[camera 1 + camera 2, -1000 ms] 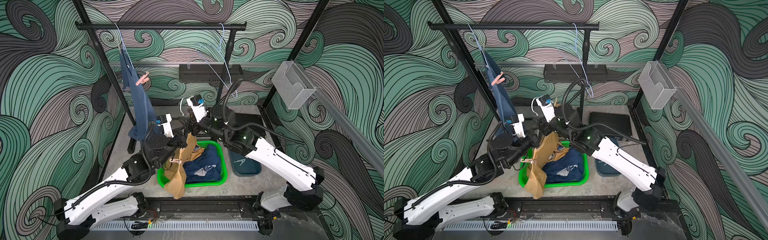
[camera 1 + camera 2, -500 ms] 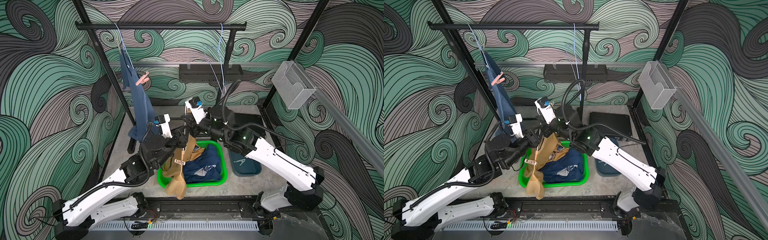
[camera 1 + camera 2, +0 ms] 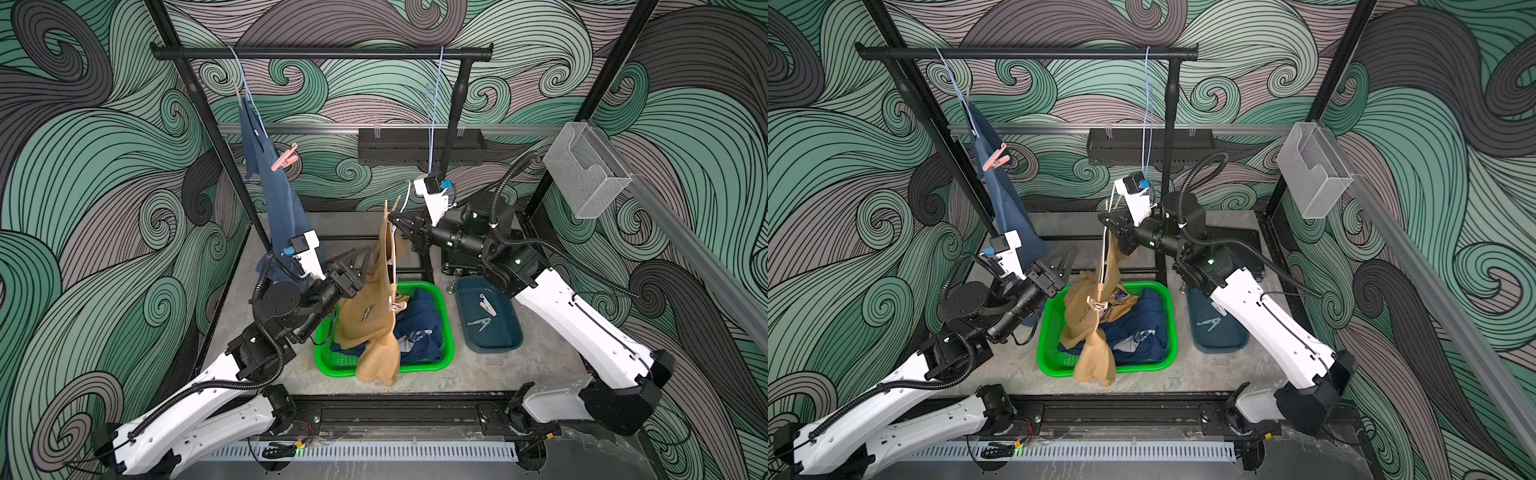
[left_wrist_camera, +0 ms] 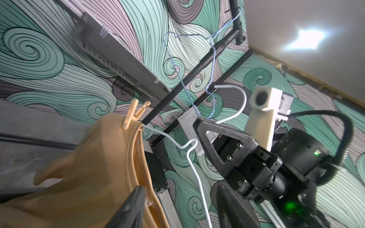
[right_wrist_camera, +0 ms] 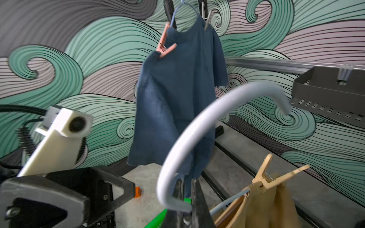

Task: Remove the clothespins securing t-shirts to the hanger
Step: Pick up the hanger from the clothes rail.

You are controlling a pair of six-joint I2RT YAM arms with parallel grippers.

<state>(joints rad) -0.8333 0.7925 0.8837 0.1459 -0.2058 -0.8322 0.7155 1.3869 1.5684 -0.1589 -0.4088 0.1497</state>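
I saw the blue tee (image 3: 274, 195) hung on the black rail (image 3: 332, 53), back L, w/ a pink peg (image 3: 285, 157) clipped on it. Tan tee (image 3: 370, 316) drooped from a white hanger (image 4: 243, 102) over the green basket (image 3: 444, 324), navy tee (image 3: 419, 328) piled inside. Teal tray (image 3: 498, 345) held two loose pegs (image 3: 485, 303). R gripper (image 3: 392, 220) was clamped tight on the hanger's neck, hook clear of the rail. L gripper (image 3: 365, 259) stood open, nothing in it, just beside the tan cloth. Tan peg (image 4: 134, 114) pinned the tee's top; a pale peg (image 3: 397, 306) sat lower.

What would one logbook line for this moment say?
right gripper: shut on white hanger | left gripper: open, by tan shirt | tan clothespin: clipped on shirt | tray: two clothespins
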